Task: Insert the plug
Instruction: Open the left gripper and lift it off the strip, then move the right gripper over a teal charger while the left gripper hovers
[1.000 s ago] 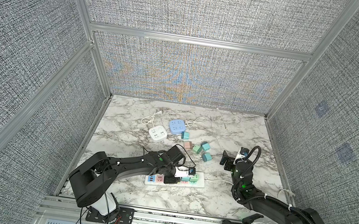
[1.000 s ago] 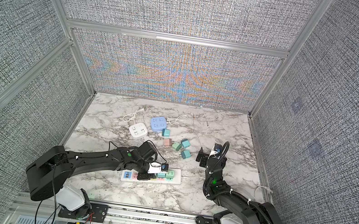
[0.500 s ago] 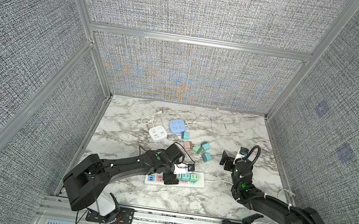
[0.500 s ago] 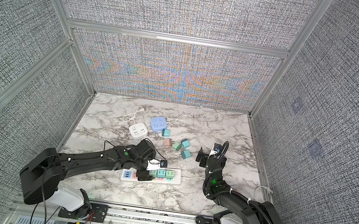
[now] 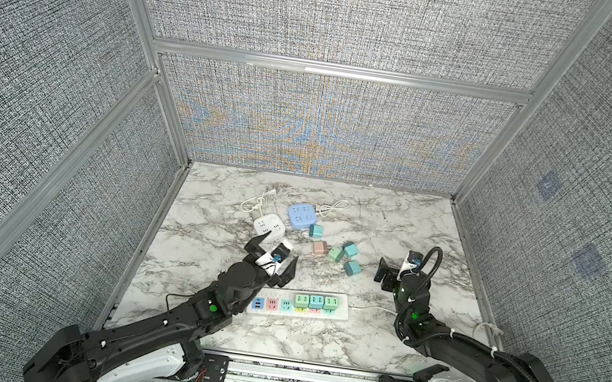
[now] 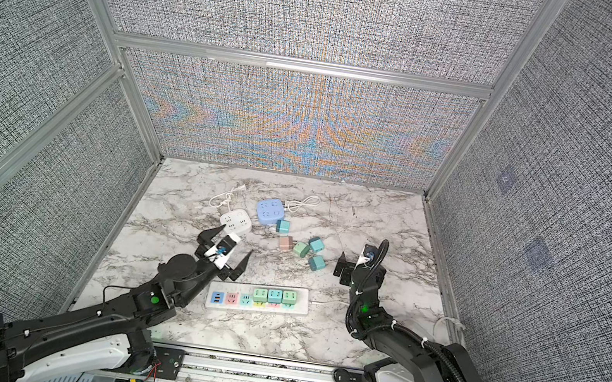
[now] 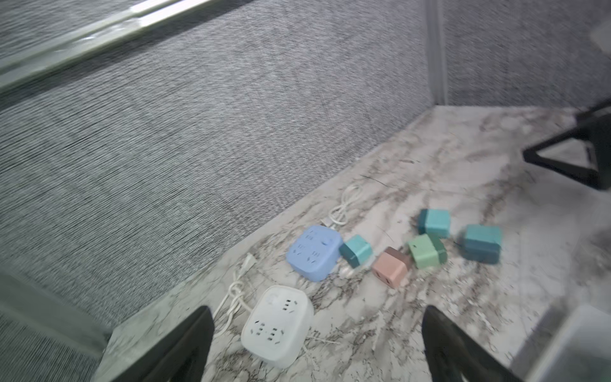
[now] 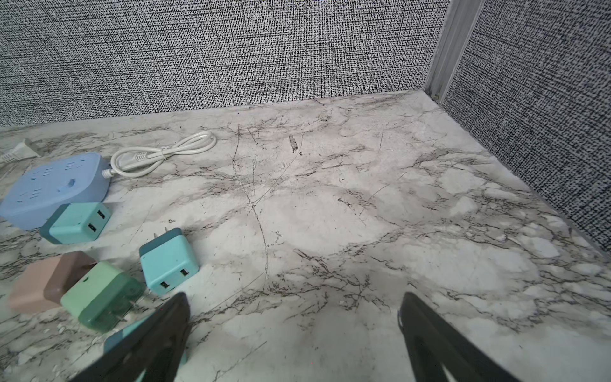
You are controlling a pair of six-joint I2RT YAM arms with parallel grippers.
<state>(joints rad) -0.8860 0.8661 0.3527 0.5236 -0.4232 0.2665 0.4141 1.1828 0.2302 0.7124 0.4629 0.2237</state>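
Note:
A white power strip [image 5: 340, 313] [image 6: 300, 305] lies near the table's front with three plugs, green [image 5: 300, 300], teal [image 5: 316, 301] and green [image 5: 330, 303], standing in its sockets. My left gripper [image 5: 280, 247] [image 6: 237, 240] [image 7: 317, 330] hovers open and empty behind the strip's left end. Several loose plugs lie beyond it: pink [image 5: 318, 248] [image 7: 391, 266], green [image 5: 335, 254] [image 7: 426, 250] and teal [image 5: 352, 267] [image 8: 168, 264]. My right gripper [image 5: 395, 268] [image 8: 294, 317] stands open and empty to the right of the loose plugs.
A white cube socket [image 5: 269, 226] [image 7: 277, 325] and a blue cube socket [image 5: 301, 216] [image 8: 53, 188], each with a coiled white cord, sit toward the back. Fabric walls close the marble table [image 5: 393, 220] on three sides.
My left gripper has opened, let go of a plug on the strip, and lifted back and to the left. The right arm has stayed still.

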